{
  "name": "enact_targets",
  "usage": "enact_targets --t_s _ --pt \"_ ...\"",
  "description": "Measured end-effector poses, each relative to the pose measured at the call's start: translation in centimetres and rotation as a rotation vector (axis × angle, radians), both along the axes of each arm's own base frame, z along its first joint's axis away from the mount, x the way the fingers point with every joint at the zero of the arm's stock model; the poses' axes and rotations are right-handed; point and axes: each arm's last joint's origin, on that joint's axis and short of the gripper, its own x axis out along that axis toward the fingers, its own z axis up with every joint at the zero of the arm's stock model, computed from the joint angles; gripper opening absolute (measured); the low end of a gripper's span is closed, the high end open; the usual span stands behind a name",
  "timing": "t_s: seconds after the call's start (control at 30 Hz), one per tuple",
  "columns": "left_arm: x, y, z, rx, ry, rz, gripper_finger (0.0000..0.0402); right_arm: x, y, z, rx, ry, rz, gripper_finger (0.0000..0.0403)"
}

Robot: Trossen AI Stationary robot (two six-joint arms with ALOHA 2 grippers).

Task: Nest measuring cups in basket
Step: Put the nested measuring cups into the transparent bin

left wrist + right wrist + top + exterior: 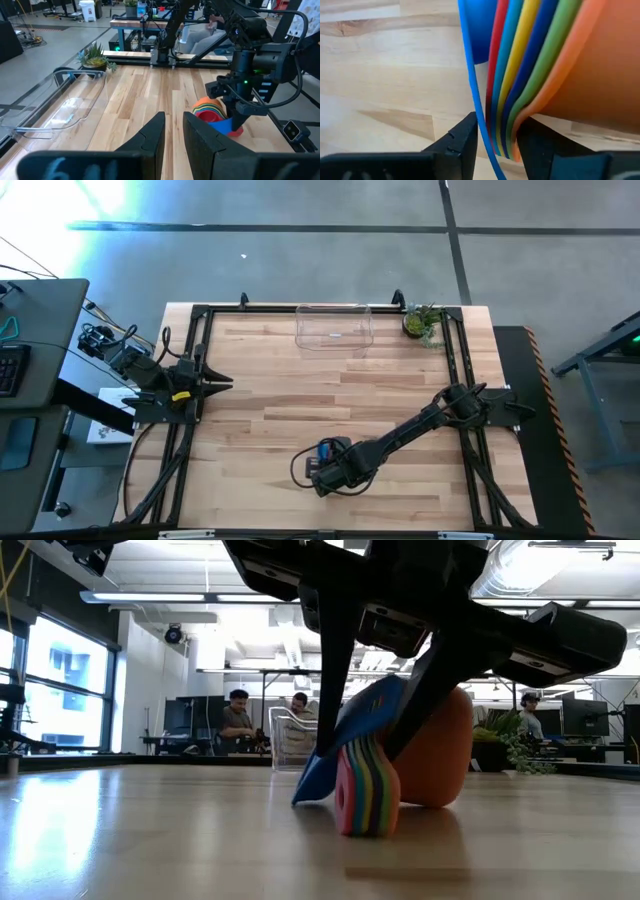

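From above, a pale wooden table [300,380] stands on a grey floor. A clear basket [334,326] sits at the far edge beside a small potted plant [421,322]. The left gripper [215,380] waits at the table's left side, its fingers nearly together and empty. The right gripper [322,470] reaches down near the front edge.

At table height, an office with seated people lies behind. The stacked measuring cups [400,775] lie tipped on their side on the wood, handles between the right gripper's closing fingers.

The left wrist camera shows the cups well apart from the basket.

The right wrist camera shows its fingers [457,137] closing on the layered handles.
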Motion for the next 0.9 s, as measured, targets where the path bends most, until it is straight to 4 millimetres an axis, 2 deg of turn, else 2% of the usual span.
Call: enact_targets --t_s 0.5,0.9 --pt "0.0 0.0 0.0 0.000 0.000 0.000 0.0058 0.2 0.0 0.2 -0.050 -0.047 -0.008 0.0069" --pt "0.0 0.0 0.0 0.000 0.000 0.000 0.0058 -0.1 1.5 0.5 -0.103 -0.147 -0.030 0.0048"
